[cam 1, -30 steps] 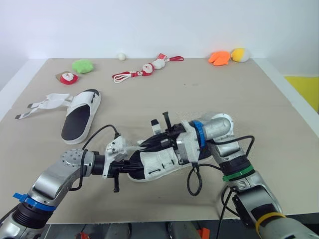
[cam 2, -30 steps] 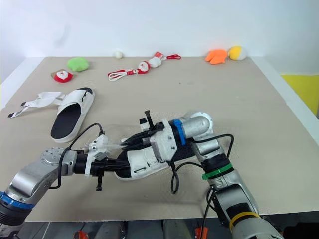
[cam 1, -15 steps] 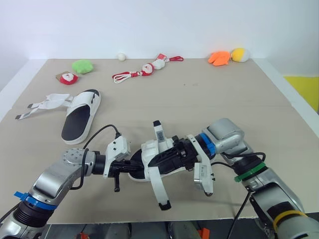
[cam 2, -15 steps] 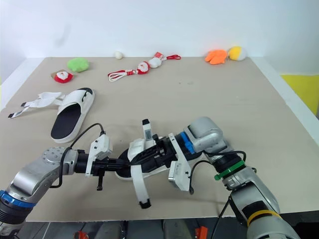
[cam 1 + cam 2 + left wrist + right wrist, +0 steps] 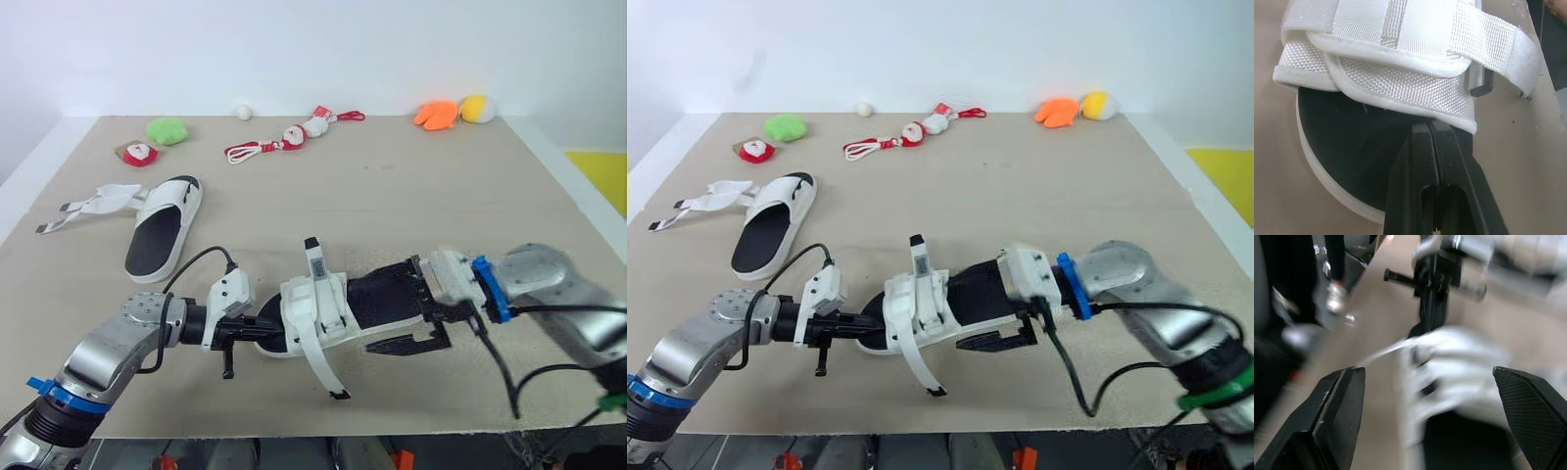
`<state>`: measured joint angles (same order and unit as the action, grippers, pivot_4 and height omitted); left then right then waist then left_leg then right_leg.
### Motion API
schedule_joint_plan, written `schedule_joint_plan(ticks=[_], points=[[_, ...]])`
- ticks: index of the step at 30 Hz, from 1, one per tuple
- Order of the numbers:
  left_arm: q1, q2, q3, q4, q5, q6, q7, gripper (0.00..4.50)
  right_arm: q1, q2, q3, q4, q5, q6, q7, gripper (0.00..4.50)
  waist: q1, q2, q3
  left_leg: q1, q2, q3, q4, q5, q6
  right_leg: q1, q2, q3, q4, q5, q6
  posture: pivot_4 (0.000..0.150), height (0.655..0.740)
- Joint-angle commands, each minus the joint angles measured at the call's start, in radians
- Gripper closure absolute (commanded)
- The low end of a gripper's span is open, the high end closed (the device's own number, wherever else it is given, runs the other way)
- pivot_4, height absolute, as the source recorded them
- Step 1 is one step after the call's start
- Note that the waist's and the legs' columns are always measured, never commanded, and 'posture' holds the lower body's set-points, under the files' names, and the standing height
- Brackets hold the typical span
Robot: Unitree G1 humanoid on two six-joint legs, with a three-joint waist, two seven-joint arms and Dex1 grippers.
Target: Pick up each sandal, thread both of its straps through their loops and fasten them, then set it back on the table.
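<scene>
A white sandal with a black footbed (image 5: 377, 299) lies near the table's front edge. One of its straps (image 5: 328, 372) hangs loose toward the edge, and another tab (image 5: 313, 262) sticks up. My left gripper (image 5: 245, 333) is shut, with its fingertips (image 5: 1427, 128) on the footbed at the toe, right under the strap's rim. At the heel end my right gripper (image 5: 413, 305) stands wide open, its fingers (image 5: 1334, 421) on either side of the heel and holding nothing. The second sandal (image 5: 165, 233) lies at the left with its straps (image 5: 93, 204) spread open.
Plush toys line the table's far edge: green (image 5: 167, 130), a small red one (image 5: 139, 154), a red-and-white one on a cord (image 5: 284, 140), orange (image 5: 434, 115), yellow (image 5: 477, 108), plus a white ball (image 5: 242, 112). The table's front edge (image 5: 294, 423) is close below the sandal.
My right gripper opened, let go of the strap and drew back right to the heel. The freed strap dropped loose. The left gripper stayed shut at the toe.
</scene>
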<state>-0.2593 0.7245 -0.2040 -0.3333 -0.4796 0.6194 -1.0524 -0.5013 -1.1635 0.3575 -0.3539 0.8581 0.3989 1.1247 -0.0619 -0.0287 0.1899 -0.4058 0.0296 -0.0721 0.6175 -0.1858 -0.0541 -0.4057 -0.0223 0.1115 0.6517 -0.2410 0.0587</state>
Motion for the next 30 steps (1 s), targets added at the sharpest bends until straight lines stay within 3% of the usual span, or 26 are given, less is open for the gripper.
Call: schedule_joint_plan(ticks=[1, 6, 14, 18, 25, 30], points=[[0.009, 0.003, -0.028, -0.002, 0.012, 0.027, -0.002, 4.5, -0.047, -0.004, -0.026, -0.098, 0.214, 0.4, -0.135, 0.03, 0.0, 0.0, 0.0, 0.0, 0.0, 0.0, 0.001, 0.0, 0.0, 0.0, 0.0, 0.0, 0.0, 0.0, 0.0, 0.15, 0.74], [0.015, 0.001, -0.026, -0.006, 0.01, 0.033, 0.003, 4.5, -0.068, 0.082, -0.042, -0.098, 0.341, 0.72, -0.322, 0.03, 0.001, -0.002, -0.001, -0.001, 0.0, 0.001, 0.002, 0.0, 0.0, -0.001, -0.001, 0.0, -0.001, 0.001, 0.0, 0.15, 0.74], [0.028, -0.008, -0.026, 0.013, 0.017, 0.031, 0.012, 4.5, -0.09, 0.317, -0.089, -0.028, 0.486, 0.978, -0.608, 0.03, 0.003, -0.003, -0.002, -0.003, -0.001, 0.001, 0.001, 0.0, 0.0, -0.002, 0.0, 0.0, -0.002, 0.001, 0.002, 0.15, 0.74], [0.031, -0.007, -0.023, 0.01, 0.016, 0.033, 0.015, 4.5, -0.092, 0.379, -0.111, -0.032, 0.515, 1.034, -0.681, 1.15, 0.003, -0.004, -0.002, -0.003, 0.0, 0.001, 0.001, 0.0, 0.0, -0.001, 0.0, 0.0, -0.002, 0.001, 0.002, 0.15, 0.74], [0.038, -0.007, -0.02, 0.009, 0.014, 0.03, 0.023, 4.5, -0.126, 0.411, -0.158, -0.06, 0.566, 1.076, -0.692, 4.42, 0.003, -0.003, -0.002, -0.003, 0.0, 0.001, 0.001, 0.0, 0.0, -0.001, 0.001, 0.0, -0.002, 0.002, 0.003, 0.15, 0.74], [0.034, -0.013, -0.022, 0.017, 0.015, 0.026, 0.026, 4.5, -0.205, 0.436, -0.198, -0.012, 0.615, 1.068, -0.674, 4.42, 0.002, -0.003, -0.002, -0.002, 0.001, 0.001, 0.001, 0.0, 0.0, -0.002, 0.001, 0.0, -0.002, 0.002, 0.003, 0.15, 0.74]])
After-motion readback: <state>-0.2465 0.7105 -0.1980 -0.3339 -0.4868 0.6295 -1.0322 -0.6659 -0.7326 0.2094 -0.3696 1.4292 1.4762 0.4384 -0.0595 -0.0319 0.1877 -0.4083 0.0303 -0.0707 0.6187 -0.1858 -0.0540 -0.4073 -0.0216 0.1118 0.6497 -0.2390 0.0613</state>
